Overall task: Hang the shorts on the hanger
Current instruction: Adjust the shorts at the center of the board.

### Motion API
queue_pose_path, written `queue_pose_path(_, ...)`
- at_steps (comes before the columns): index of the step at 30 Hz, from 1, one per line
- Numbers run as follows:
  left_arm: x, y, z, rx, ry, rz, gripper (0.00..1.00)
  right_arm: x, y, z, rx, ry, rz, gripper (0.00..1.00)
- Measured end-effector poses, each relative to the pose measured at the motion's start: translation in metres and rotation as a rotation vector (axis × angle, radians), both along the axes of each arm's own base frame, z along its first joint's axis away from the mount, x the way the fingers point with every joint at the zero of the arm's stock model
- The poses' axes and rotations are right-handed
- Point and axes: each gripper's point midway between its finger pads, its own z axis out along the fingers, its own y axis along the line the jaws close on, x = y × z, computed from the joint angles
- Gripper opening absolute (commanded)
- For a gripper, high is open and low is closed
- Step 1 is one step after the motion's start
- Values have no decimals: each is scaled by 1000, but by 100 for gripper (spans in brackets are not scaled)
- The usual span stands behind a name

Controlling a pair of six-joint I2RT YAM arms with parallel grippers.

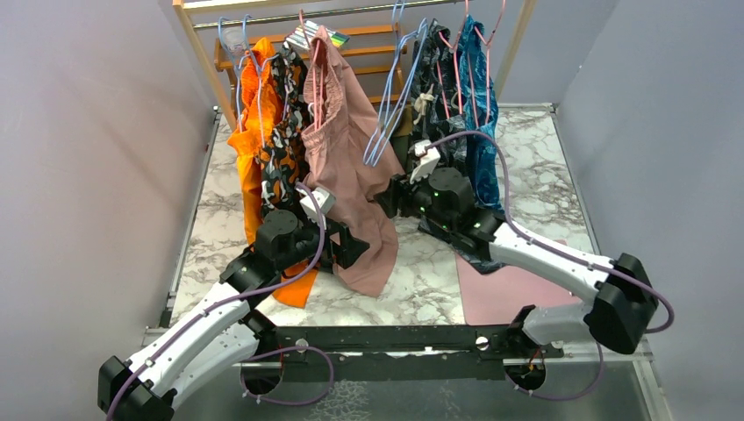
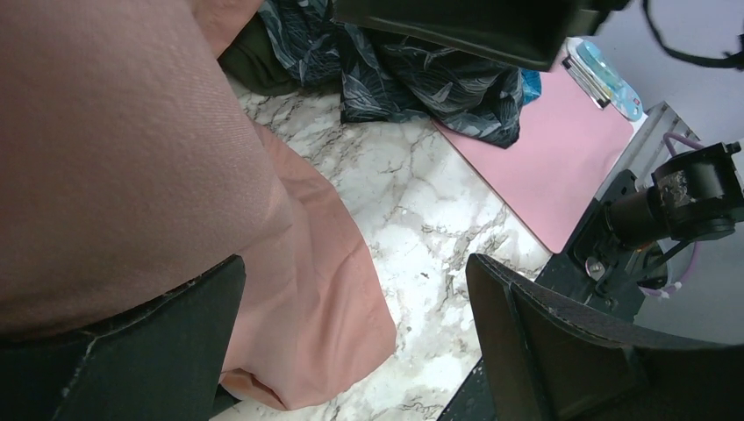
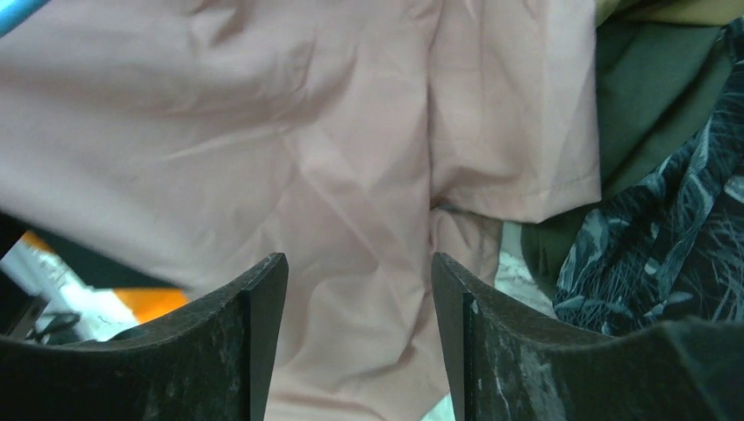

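The shorts (image 3: 654,96) show as dark olive cloth at the upper right of the right wrist view, behind the dusty-pink shorts (image 3: 351,132). They appear again as a dark fold (image 2: 254,66) at the top of the left wrist view. Several light-blue wire hangers (image 1: 386,123) hang bare from the rail, and the hanger is one of them. My right gripper (image 1: 390,197) (image 3: 358,263) is open, its jaws close against the pink cloth. My left gripper (image 1: 355,250) (image 2: 355,263) is wide open low beside the pink leg (image 2: 307,289), which rests against one finger.
Orange shorts (image 1: 250,140), camo shorts (image 1: 281,149), leaf-print shorts (image 1: 439,70) and teal shorts (image 1: 478,96) hang on the wooden rack (image 1: 206,61). A pink mat (image 1: 509,289) lies on the marble table (image 1: 421,272). Leaf-print cloth (image 2: 421,79) trails onto the mat.
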Motion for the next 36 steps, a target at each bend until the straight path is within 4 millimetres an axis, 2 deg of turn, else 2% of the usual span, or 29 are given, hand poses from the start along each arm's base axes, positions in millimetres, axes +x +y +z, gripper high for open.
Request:
queue_pose_path(7,0,0,-1,4,1,-1,98,40,8,-13,17,-66,-154,58)
queue_pose_path(12,0,0,-1,4,1,-1,98,67,9,-43,-28,-81,-255,56)
queue_pose_path(16,0,0,-1,4,1,-2,98,85,11,-57,-68,-97,-314,63)
queue_pose_path(20,0,0,-1,3,1,-2,98,95,7,-54,-75,-131,-368,68)
queue_pose_path(25,0,0,-2,4,2,-2,98,100,2,-44,-57,-171,-407,68)
queue_pose_path(28,-1,0,-4,7,5,-2,98,97,-5,-49,-72,-176,-416,68)
queue_pose_path(33,-1,0,-5,7,6,-2,98,73,-23,-64,-91,-158,-372,69)
queue_pose_path(36,-1,1,-4,7,5,-2,98,54,-25,-62,-75,-159,-296,70)
